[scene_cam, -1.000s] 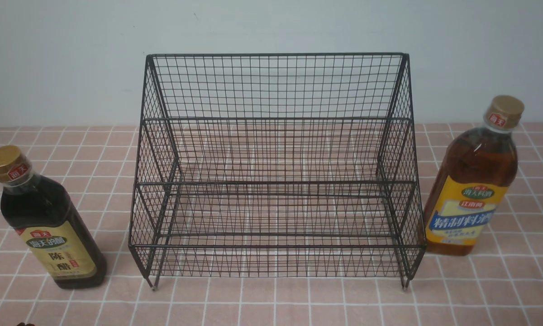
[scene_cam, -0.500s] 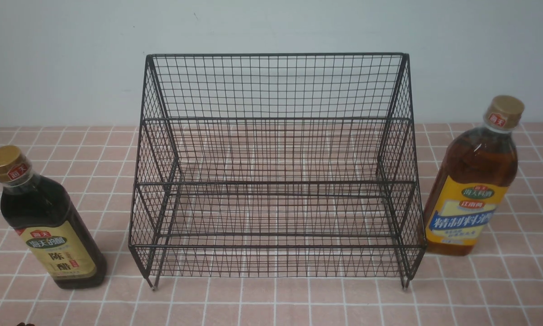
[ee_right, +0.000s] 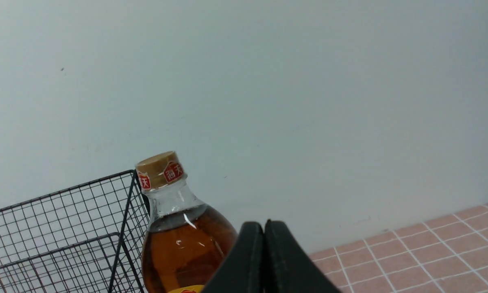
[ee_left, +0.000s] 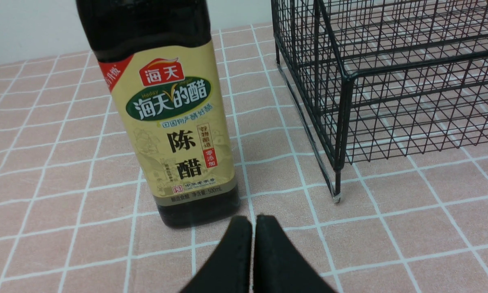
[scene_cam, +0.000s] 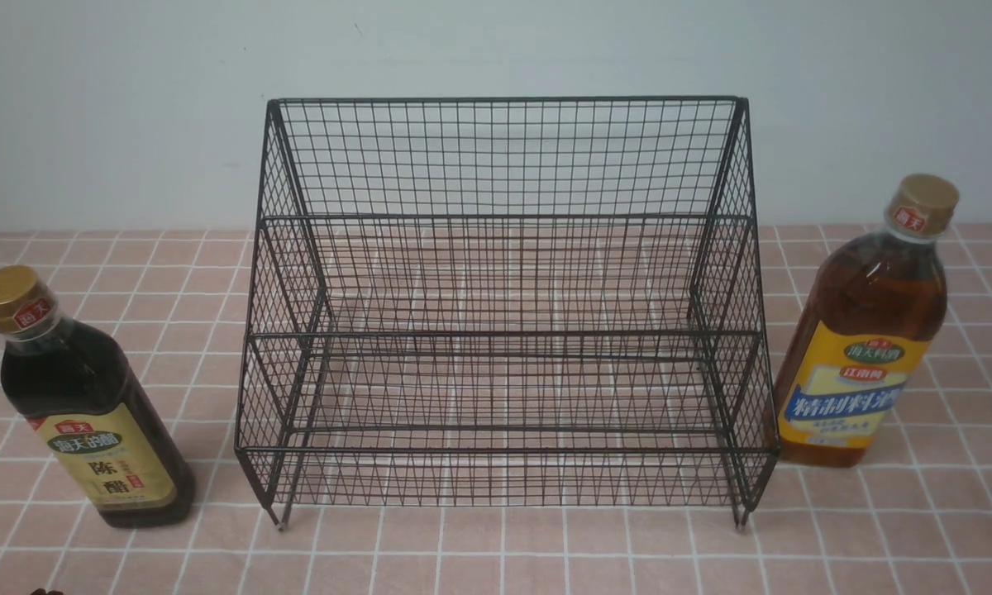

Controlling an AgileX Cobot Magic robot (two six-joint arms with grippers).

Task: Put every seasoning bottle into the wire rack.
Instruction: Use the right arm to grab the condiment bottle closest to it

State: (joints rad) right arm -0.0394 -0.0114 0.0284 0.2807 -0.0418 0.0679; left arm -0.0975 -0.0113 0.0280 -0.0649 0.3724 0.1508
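The bottles have not moved in the last second, so neither bottle is in the wire rack [scene_cam: 504, 333] yet. The left gripper [ee_left: 252, 221], closed and empty, has the dark bottle [ee_left: 175, 134] just ahead. The right gripper [ee_right: 264, 224], also closed and empty, has the amber bottle [ee_right: 183, 240] just ahead.

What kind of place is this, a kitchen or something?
Probably a staged kitchen counter: pink tile-patterned surface, black wire rack, dark bottle and amber bottle of seasoning, plain wall behind.

I see the black two-tier wire rack [scene_cam: 504, 330] standing at the centre of the desk [scene_cam: 496, 562], near its rear edge. The dark bottle [scene_cam: 91, 413] stands upright toward the left edge. The amber bottle [scene_cam: 864, 339] stands upright just beside the rack's right side.
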